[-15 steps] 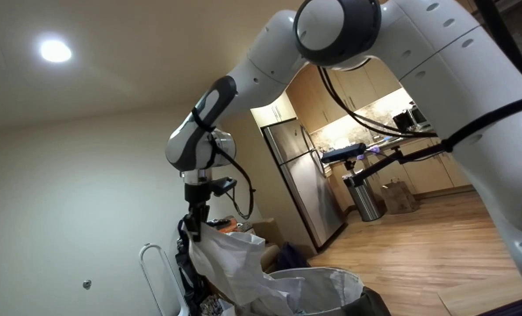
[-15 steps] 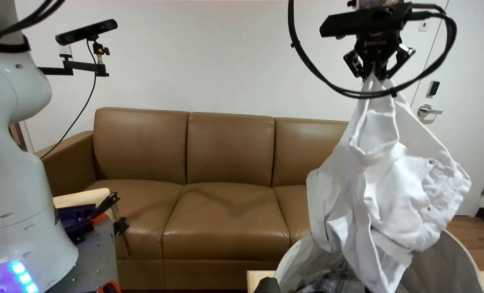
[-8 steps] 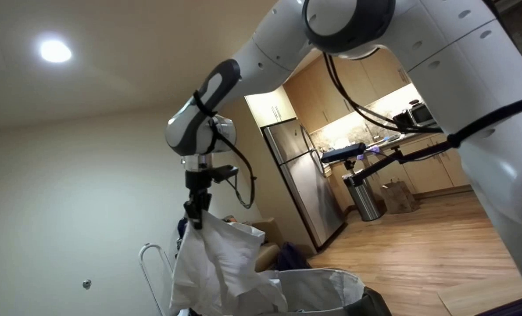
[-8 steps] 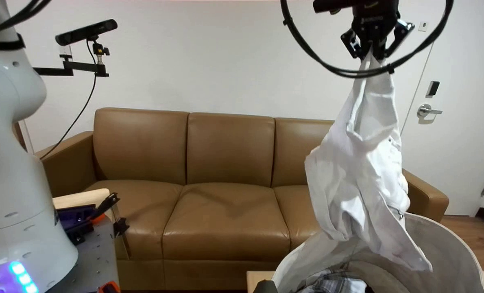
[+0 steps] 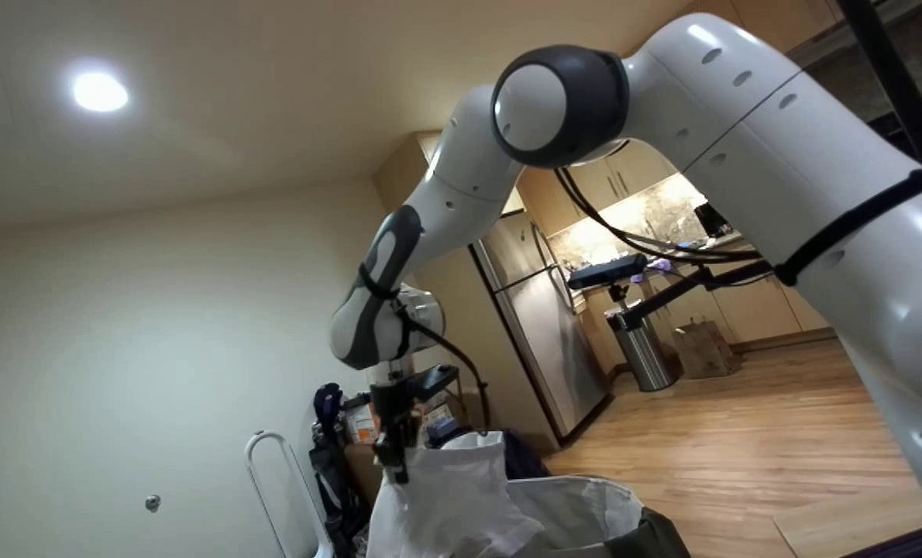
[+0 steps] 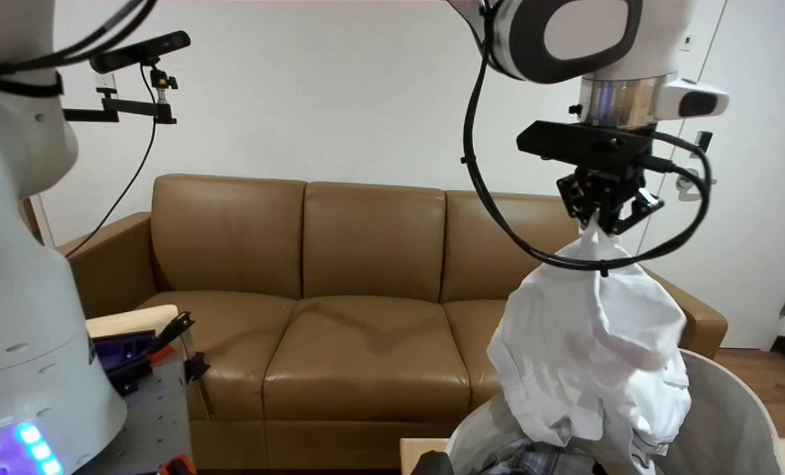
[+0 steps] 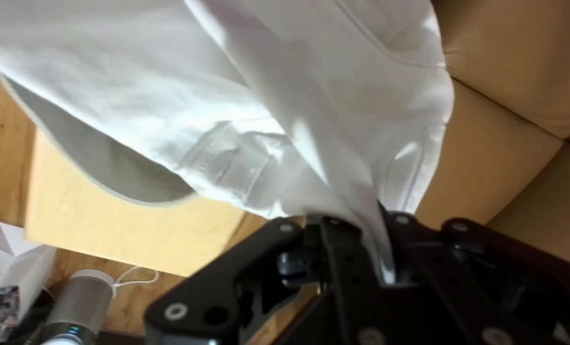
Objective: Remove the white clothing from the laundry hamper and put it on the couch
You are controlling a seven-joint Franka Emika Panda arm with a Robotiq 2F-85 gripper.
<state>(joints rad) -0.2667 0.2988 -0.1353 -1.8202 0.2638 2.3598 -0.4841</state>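
The white clothing, creased and loosely folded, tapers up to the black fingers, which pinch it, and hangs over the round, pale-lined hamper. Crumpled plaid cloth lies inside; on the far side stands the smooth brown couch.

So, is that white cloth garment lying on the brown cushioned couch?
No: in an exterior view, the white cloth garment hangs gripped in the black hand, in front of the brown cushioned couch.

A ceiling lamp glares white in an exterior view; soft shadow streaks the couch. In my wrist view, the white clothing gleams in patches (my own claw looks dark and slightly blurred).
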